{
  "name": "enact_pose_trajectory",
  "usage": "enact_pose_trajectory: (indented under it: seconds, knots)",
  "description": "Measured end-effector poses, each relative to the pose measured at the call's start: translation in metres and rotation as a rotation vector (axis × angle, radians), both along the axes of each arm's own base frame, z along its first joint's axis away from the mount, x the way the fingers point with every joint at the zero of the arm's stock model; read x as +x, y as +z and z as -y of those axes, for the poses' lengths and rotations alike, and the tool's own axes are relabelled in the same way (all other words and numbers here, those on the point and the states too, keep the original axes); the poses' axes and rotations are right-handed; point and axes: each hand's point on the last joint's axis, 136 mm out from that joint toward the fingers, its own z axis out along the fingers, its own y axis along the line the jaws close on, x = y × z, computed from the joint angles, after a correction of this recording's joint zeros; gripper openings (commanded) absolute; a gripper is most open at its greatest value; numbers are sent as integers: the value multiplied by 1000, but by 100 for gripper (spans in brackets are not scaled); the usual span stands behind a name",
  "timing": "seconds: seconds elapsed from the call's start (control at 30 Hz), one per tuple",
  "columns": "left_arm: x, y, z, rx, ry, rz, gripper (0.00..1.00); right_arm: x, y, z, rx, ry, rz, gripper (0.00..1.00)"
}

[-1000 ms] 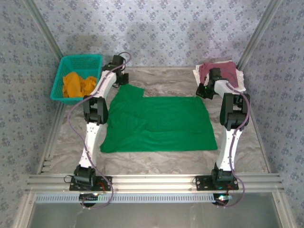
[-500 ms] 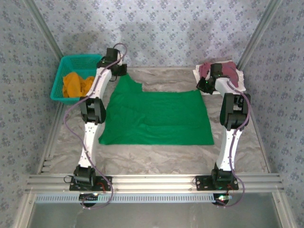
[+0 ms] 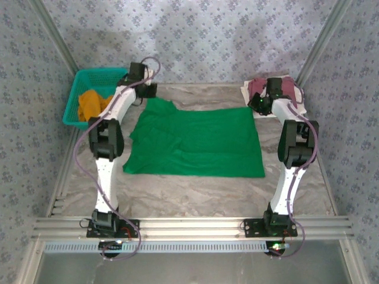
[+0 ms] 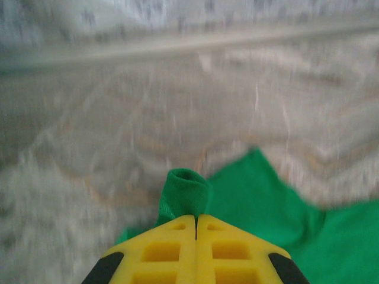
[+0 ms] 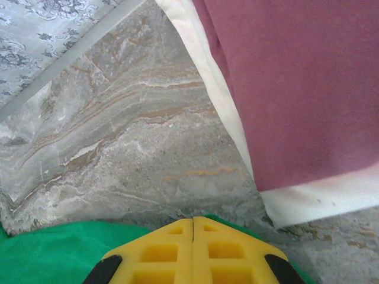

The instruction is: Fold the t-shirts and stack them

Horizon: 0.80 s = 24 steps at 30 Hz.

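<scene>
Marble tabletop [image 3: 195, 198], green shirt [image 3: 195, 145] spread centre. My left gripper [image 4: 196, 216] and right gripper [image 5: 193, 219] pinch its corners nearest the far edge, jaws shut; I'd move them evenly, cloth taut.

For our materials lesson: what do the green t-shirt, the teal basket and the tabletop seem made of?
Green t-shirt: soft matte cloth, shown by wrinkles and limp folds. Teal basket: probably moulded plastic, given its stiff open-mesh walls. Tabletop: smooth, grey-brown marble veining; real stone or a printed sheet, I cannot tell.
</scene>
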Motion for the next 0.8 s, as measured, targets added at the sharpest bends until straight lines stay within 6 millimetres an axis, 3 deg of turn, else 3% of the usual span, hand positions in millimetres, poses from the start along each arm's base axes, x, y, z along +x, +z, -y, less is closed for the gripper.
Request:
enact_pose_trajectory:
  seconds: [0.1, 0.23, 0.43, 0.6, 0.67, 0.8]
  knots:
    - [-33, -12, -6, 13, 2, -5, 0, -2, -4, 4, 0, -7, -4, 0]
    - [-42, -8, -10, 21, -4, 53, 0, -4, -6, 5, -2, -7, -8, 0]
    - [-53, 24, -17, 28, 6, 153, 0, -24, 13, 2, -14, 8, 20, 0]
    - [-92, 48, -26, 16, 32, 223, 0, -55, 31, 0, -21, 5, 52, 0]
    - [-108, 44, -28, 21, 43, 222, 0, -68, 29, 0, -29, 1, 48, 0]
    - [-133, 14, -28, 47, 54, 166, 0, -85, 18, -1, -44, -6, 15, 0]
